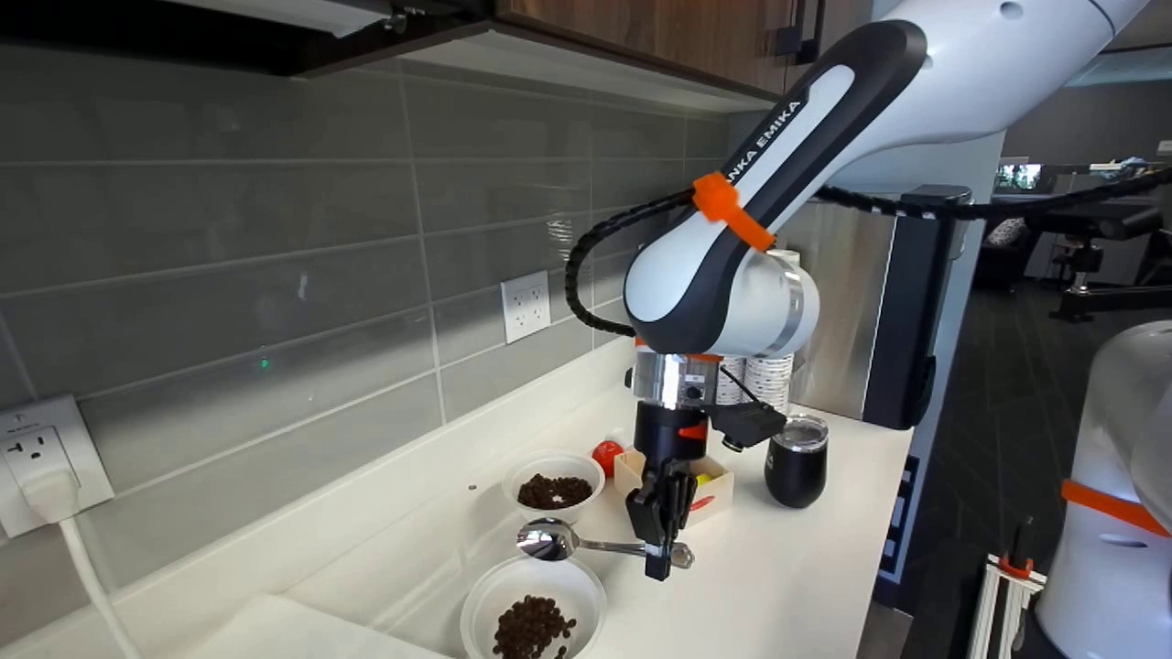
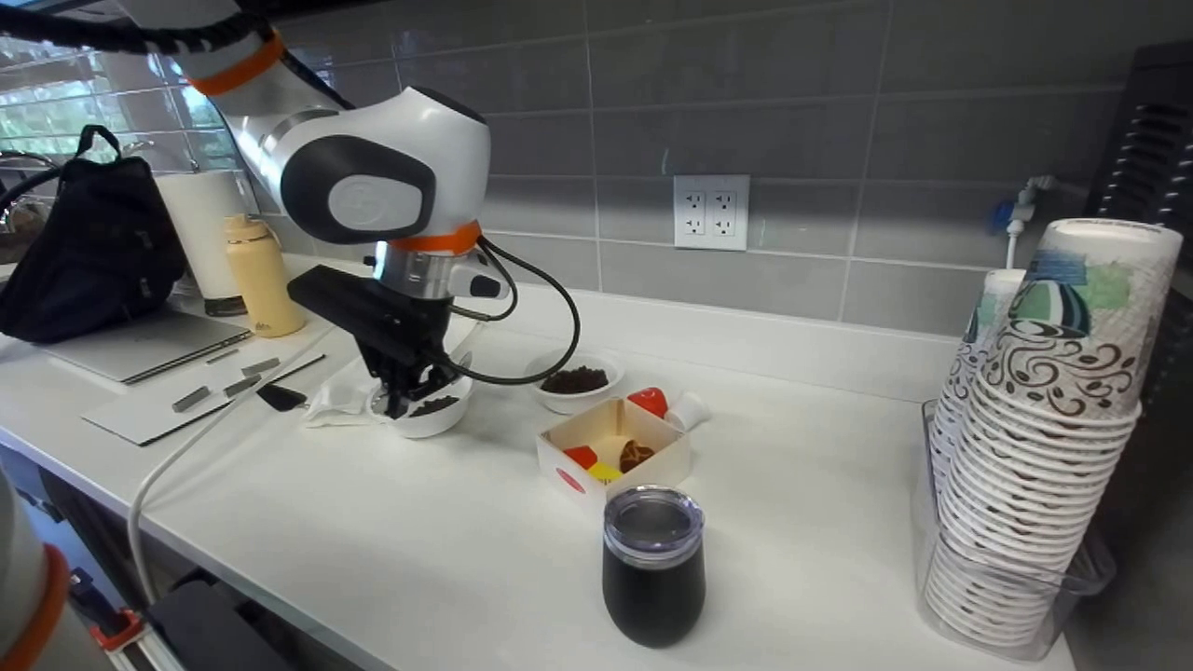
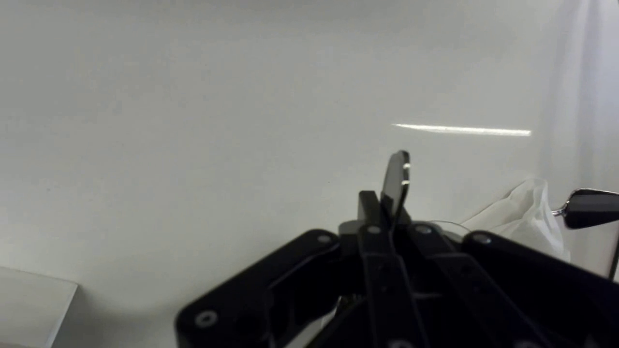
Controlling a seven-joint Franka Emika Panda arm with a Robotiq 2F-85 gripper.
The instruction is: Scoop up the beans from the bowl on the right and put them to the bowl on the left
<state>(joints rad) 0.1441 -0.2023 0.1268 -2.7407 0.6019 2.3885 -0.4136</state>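
My gripper [image 1: 657, 560] is shut on the handle of a silver spoon [image 1: 548, 540], which is held level in the air. The spoon's bowl end lies above the gap between two white bowls, and no beans show on it. The nearer bowl [image 1: 476, 609] holds dark beans [image 1: 531, 628]. The farther bowl [image 1: 513, 483] holds more dark beans [image 1: 555, 492]. Both bowls also show in an exterior view, one partly behind the gripper [image 2: 431, 425], one to its right [image 2: 567, 403]. In the wrist view the spoon's handle end [image 3: 396, 181] sticks out between the fingertips [image 3: 384, 210]; the bowls are mostly hidden.
A cream box [image 2: 615, 457] with toy pieces stands beside the bowls, with a red item [image 2: 649, 402] behind it. A black tumbler [image 2: 654, 568] and stacked paper cups [image 2: 1025, 485] stand farther along. Crumpled white paper [image 3: 527, 217] lies by a black-handled tool [image 3: 590, 208]. A tiled wall backs the counter.
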